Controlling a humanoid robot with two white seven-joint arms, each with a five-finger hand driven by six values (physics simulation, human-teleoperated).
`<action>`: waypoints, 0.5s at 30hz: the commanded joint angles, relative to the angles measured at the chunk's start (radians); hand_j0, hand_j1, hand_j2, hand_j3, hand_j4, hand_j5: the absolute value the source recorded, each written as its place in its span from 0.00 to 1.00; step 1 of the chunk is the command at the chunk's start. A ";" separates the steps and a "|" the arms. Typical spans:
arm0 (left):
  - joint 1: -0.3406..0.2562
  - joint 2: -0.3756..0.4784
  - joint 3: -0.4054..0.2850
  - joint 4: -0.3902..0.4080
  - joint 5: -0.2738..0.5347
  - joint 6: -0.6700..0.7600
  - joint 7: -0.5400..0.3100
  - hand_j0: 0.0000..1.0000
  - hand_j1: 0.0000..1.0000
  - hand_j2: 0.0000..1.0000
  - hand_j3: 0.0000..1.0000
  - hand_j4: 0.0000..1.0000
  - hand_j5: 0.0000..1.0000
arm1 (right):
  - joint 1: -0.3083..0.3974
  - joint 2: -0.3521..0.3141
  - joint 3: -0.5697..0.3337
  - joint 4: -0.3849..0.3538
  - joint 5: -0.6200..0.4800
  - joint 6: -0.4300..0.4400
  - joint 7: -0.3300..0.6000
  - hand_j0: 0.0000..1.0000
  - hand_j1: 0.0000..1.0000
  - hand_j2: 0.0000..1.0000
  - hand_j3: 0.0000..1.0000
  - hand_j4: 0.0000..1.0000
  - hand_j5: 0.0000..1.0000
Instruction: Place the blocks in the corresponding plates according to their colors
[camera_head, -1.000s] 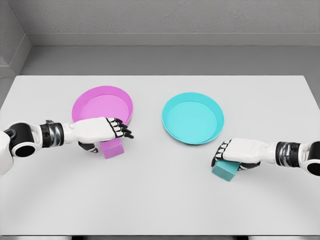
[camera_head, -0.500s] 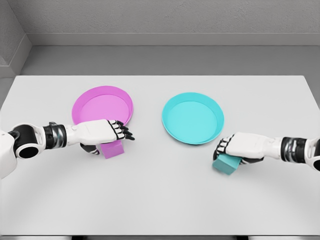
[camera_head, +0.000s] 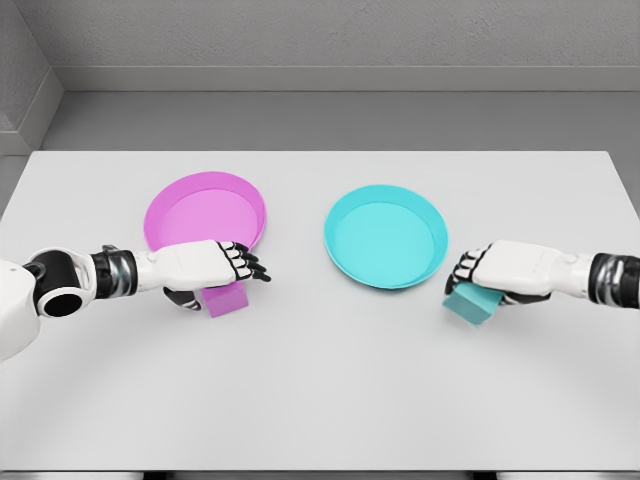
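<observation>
A magenta block (camera_head: 228, 300) rests on the table just in front of the magenta plate (camera_head: 205, 210). My left hand (camera_head: 215, 280) lies over the block, fingers across its far side and thumb against its left side, not yet shut on it. A teal block (camera_head: 472, 305) hangs tilted under my right hand (camera_head: 472, 283), which is shut on it just right of the teal plate (camera_head: 386, 236). Both plates hold nothing.
The white table (camera_head: 320, 390) spreads wide in front of the hands. Its front edge runs along the bottom of the view. A grey wall and floor lie behind the table's far edge.
My right hand has carried the teal block up and to the right, closer to the teal plate's right rim. My left hand has settled slightly lower on the magenta block, which stayed put.
</observation>
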 joint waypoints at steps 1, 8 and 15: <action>0.000 -0.002 0.001 0.003 0.005 0.001 0.000 1.00 1.00 1.00 1.00 1.00 1.00 | 0.000 -0.003 -0.028 0.002 -0.006 0.002 0.000 0.53 0.53 0.53 0.53 0.53 0.53; 0.000 -0.008 0.001 0.010 0.005 0.001 -0.001 0.93 0.93 0.93 0.93 0.93 0.93 | -0.025 0.004 -0.041 0.002 -0.008 0.002 -0.003 0.53 0.53 0.53 0.53 0.53 0.53; 0.000 -0.008 0.001 0.006 0.007 0.001 -0.040 0.68 0.68 0.68 0.68 0.68 0.68 | -0.069 0.014 -0.042 0.003 -0.010 0.002 -0.003 0.52 0.52 0.52 0.52 0.52 0.52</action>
